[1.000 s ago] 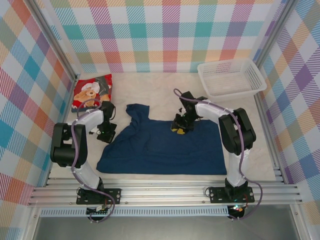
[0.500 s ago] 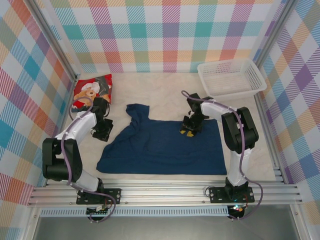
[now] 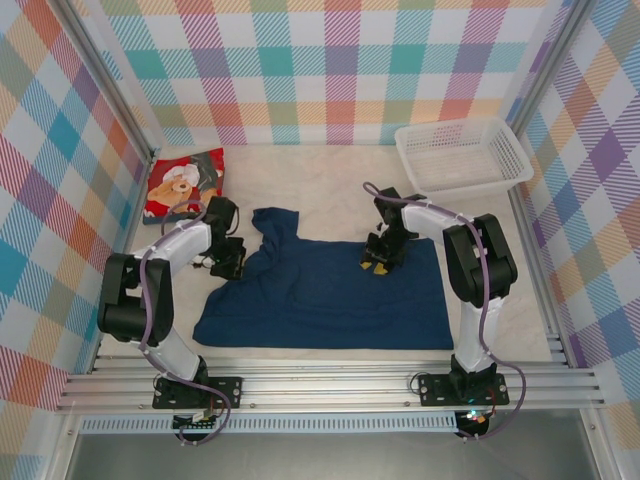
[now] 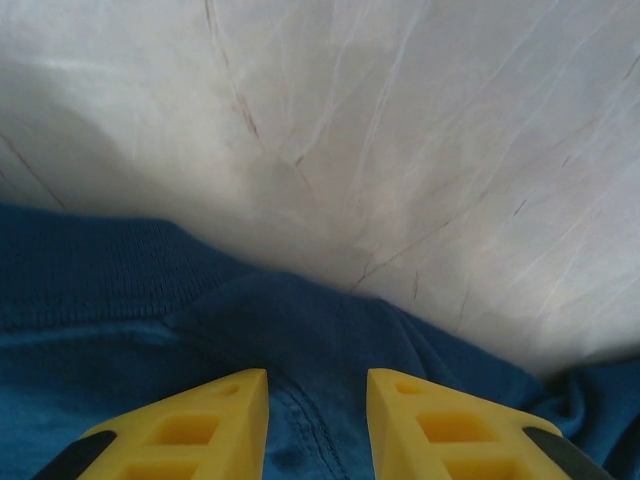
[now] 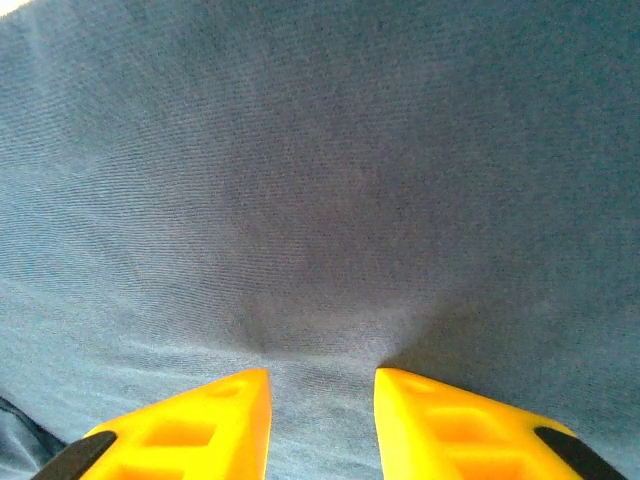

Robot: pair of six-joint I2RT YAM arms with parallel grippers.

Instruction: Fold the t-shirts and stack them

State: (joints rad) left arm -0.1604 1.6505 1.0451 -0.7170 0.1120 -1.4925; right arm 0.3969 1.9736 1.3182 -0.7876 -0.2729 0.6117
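Navy t-shirt (image 3: 330, 295) lies spread on the tabletop (image 3: 320, 190). Left end effector (image 4: 317, 388), narrowly parted, touches its edge. Right end effector (image 5: 322, 385), equally narrow, presses into puckered cloth.

Navy t-shirt (image 3: 330, 295), plain, mid-table. Red t-shirt (image 3: 185, 185) far left (brown teddy-bear print). White mesh basket (image 3: 462, 158) far right. Walls (image 3: 340, 70) pastel plaid. Table cover (image 3: 320, 185) cream.

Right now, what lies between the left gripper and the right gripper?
In the top view, the stretch from the left gripper to the right gripper is navy t-shirt cloth, with nothing else lying on it.
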